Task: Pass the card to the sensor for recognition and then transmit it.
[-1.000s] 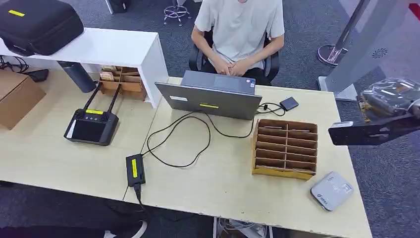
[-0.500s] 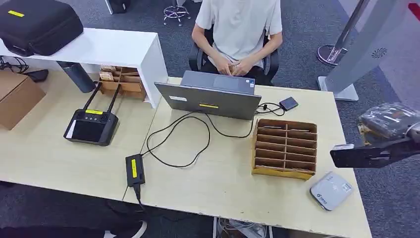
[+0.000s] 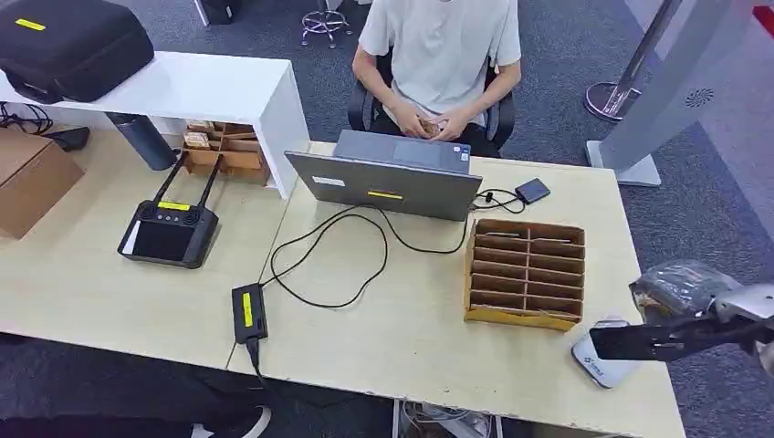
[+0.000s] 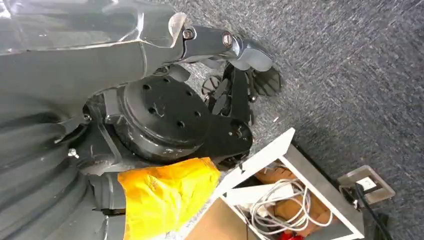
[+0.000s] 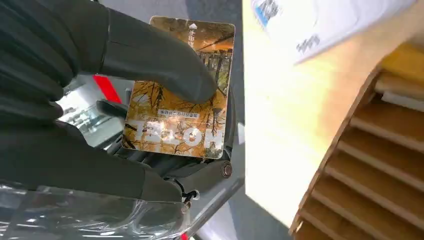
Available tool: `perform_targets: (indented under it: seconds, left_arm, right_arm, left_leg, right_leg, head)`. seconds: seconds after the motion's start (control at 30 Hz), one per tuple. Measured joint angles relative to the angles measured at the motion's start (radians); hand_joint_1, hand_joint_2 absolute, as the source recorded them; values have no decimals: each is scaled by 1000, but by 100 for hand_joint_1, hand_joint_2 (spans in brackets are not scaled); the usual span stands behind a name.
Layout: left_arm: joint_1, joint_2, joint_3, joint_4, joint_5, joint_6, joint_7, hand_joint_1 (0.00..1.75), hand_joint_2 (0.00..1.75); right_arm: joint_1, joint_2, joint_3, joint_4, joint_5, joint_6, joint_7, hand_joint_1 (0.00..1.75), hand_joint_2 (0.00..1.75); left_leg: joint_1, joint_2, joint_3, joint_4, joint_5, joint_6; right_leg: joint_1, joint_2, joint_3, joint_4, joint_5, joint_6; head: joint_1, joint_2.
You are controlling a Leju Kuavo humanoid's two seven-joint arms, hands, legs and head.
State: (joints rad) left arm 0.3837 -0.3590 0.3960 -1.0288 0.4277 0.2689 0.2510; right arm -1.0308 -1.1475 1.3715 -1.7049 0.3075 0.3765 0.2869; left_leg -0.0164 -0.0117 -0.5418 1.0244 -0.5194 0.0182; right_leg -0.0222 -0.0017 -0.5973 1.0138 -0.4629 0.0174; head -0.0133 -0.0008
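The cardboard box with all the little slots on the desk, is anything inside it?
The cardboard organizer looks mostly empty: bare dividers show in the head view. In the right wrist view, something pale lies in one slot. The slot bottoms near its front wall are hidden.

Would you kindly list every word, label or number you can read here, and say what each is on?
"TELOH", as far as the glare allows: large letters on the card pinched by the right hand.
Small lines on the card: too small to read.
Print on the white sensor: blurred.
Yellow labels on laptop, adapter, controller: unreadable.
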Motion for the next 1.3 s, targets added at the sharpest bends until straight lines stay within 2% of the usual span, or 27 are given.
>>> perform_targets:
  seconds: [0.23,0.47,0.5,0.63,0.77,1.07,1.3]
  left_arm:
    - [-3,0,7,3,-17,-6,2,0,175]
    - [-2,0,6,4,-34,-14,9,0,175]
    - [-1,0,6,4,-34,-26,11,0,175]
    - [0,3,32,4,-91,-149,44,0,175]
    - [-6,1,93,5,-152,-203,59,0,175]
    - [-7,0,132,7,-180,-224,61,0,175]
    - [-7,0,139,8,-196,-231,61,0,175]
  right_arm:
    - [135,24,-74,38,37,-35,-27,175,175]
    - [269,81,-173,95,126,-92,-58,175,175]
    - [285,91,-184,103,139,-100,-60,175,175]
    - [358,132,-246,149,209,-127,-87,175,175]
    - [410,187,-297,194,261,-128,-91,175,175]
    - [463,251,-361,274,287,-136,-101,175,175]
    - [485,270,-388,313,282,-127,-110,175,175]
  left_leg:
    - [0,0,0,0,0,0]
    - [0,0,0,0,0,0]
    - [0,0,0,0,0,0]
    - [0,-1,-1,0,0,0]
    - [1,0,0,0,0,0]
    - [1,0,1,0,0,0]
    - [1,0,2,0,0,0]
  right_leg:
    - [0,0,0,0,0,0]
    - [0,0,0,0,0,0]
    - [0,0,0,0,0,0]
    - [0,-2,0,0,0,0]
    - [0,-1,0,0,0,0]
    - [1,0,1,0,0,0]
    - [0,0,3,0,0,0]
  head:
    - [0,0]
    - [1,0]
    - [0,0]
    - [1,0]
    - [0,0]
    - [0,0]
    - [1,0]
